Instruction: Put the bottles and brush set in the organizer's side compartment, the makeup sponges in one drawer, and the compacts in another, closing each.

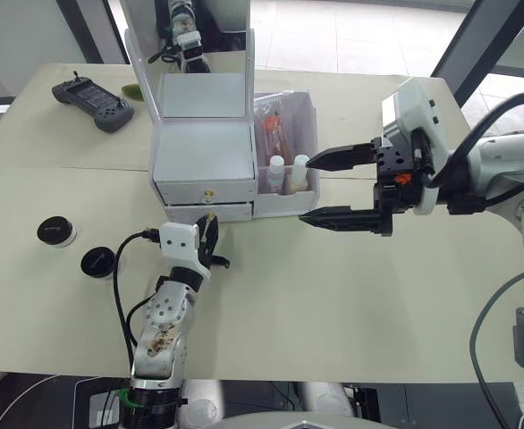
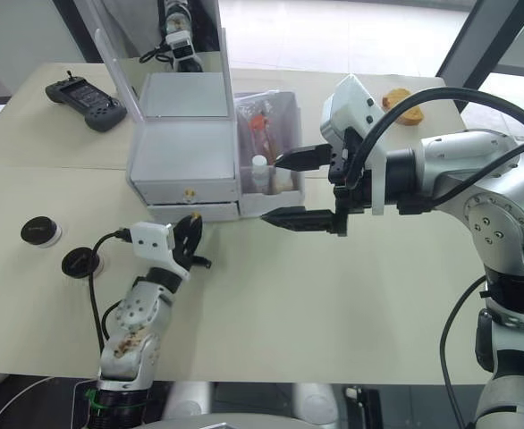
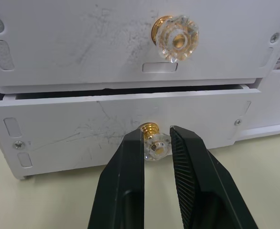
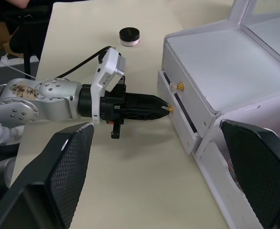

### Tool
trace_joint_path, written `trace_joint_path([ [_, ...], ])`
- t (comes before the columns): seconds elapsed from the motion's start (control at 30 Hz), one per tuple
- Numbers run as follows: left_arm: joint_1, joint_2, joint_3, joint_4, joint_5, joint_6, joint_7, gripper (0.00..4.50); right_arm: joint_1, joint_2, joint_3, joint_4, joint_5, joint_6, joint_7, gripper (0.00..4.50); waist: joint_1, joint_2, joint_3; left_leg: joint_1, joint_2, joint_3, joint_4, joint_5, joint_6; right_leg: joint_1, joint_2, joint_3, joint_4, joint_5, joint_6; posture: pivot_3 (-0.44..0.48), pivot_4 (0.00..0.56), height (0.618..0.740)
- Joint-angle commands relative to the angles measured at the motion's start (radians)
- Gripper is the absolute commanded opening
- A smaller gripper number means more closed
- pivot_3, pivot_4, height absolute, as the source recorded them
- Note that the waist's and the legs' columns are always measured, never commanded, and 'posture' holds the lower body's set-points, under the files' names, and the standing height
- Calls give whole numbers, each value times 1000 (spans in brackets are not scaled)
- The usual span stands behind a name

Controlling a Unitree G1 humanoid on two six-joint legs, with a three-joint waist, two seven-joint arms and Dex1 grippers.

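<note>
Behind the left gripper [image 3: 156, 148], lower drawer [image 3: 82, 133] barely ajar — contents hidden.

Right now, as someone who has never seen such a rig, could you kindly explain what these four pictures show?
This is a humanoid robot with two arms, each ending in a two-fingered black gripper. Two pictures come from cameras in its head, looking down over a table; the other two come from cameras on its wrists.

On the table stands a white organizer with a mirror lid and two drawers. Its side compartment holds two bottles and a brush set. Two black compacts lie to the robot's left, with a black controller farther back.

The left gripper is closed on the lower drawer's knob, that drawer standing slightly out. The right gripper hovers open and empty near the side compartment.
</note>
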Motion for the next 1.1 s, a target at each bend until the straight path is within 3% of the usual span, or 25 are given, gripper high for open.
trace_joint_path([
  [0.03,52,25,23,-82,-10,9,-5,522,10,6,-33,-31,8,-17,-11,4500,0,0,0,0,0,0,0,0,0,0,0,0,0,0,0,0,150,705],
  [0.6,97,185,173,-115,-113,36,-93,522,55,47,-34,-61,16,-27,-47,4500,-34,0,0,1,0,0,-1,0,0,-1,0,0,0,-1,-2,0,150,705],
  [1.1,368,191,198,-375,-150,75,-104,522,69,74,-17,-42,-6,-67,-33,4500,-51,0,0,0,0,0,-1,-1,1,-1,0,1,0,-1,-2,0,150,705],
])
